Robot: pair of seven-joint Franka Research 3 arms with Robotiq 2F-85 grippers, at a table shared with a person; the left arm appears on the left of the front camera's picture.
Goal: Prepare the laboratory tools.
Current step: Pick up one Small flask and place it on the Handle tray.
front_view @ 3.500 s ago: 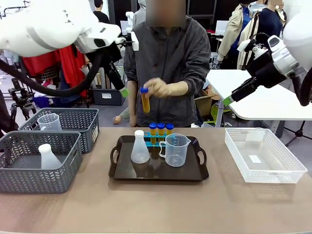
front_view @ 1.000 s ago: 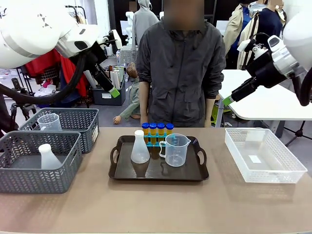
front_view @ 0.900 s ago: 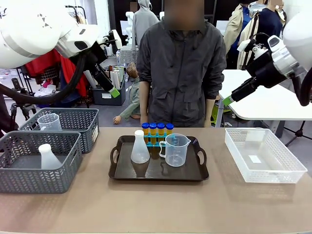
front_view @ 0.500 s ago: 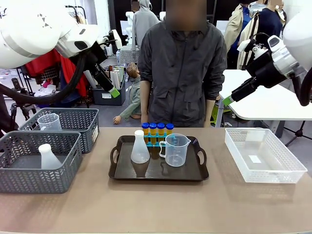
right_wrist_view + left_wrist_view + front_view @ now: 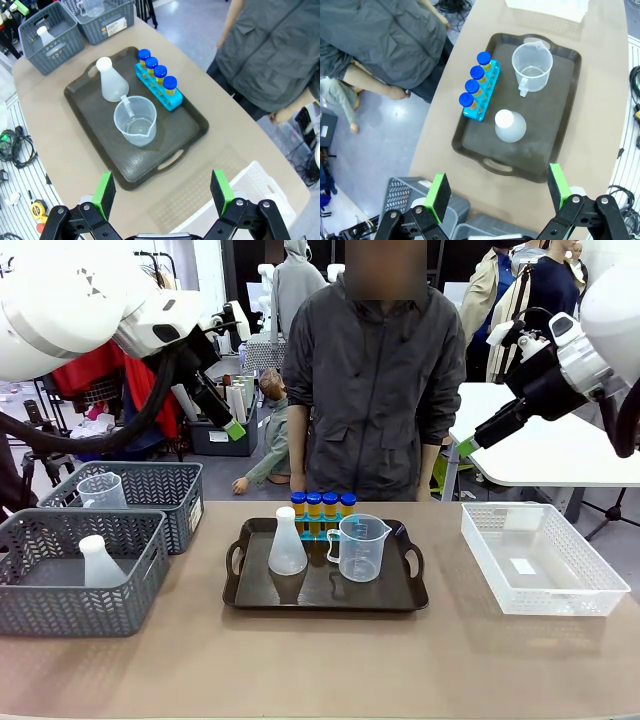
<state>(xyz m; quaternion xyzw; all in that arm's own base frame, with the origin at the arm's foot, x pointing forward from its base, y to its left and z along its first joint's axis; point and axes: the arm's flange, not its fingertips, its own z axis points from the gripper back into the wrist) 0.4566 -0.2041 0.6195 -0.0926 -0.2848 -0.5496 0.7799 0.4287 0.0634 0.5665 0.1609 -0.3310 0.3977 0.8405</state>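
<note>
Several yellow tubes with blue caps [image 5: 322, 508] stand in a blue rack at the back of the dark brown tray [image 5: 320, 592]. On the tray, a white conical flask [image 5: 287, 543] stands left of a clear handled beaker [image 5: 362, 548]. My left gripper [image 5: 233, 426] hangs high at the far left and my right gripper [image 5: 467, 447] high at the right. The left wrist view looks down past the open left gripper [image 5: 498, 192] on tubes [image 5: 475, 85], beaker [image 5: 532, 65] and flask [image 5: 510, 126]. The open right gripper [image 5: 162, 192] hovers to the right of flask [image 5: 112, 80], beaker [image 5: 135, 120] and tubes [image 5: 157, 72].
Two grey baskets [image 5: 60, 615] stand at the table's left, one with a spare flask [image 5: 100, 562], the other with a spare beaker [image 5: 101, 490]. A clear plastic basket [image 5: 530, 608] sits at the right. A person stands behind the tray, arms down.
The person, who held a tube above the rack, has set it in the rack and lowered both hands. My left arm has shifted slightly left. In the last second, nothing moved.
</note>
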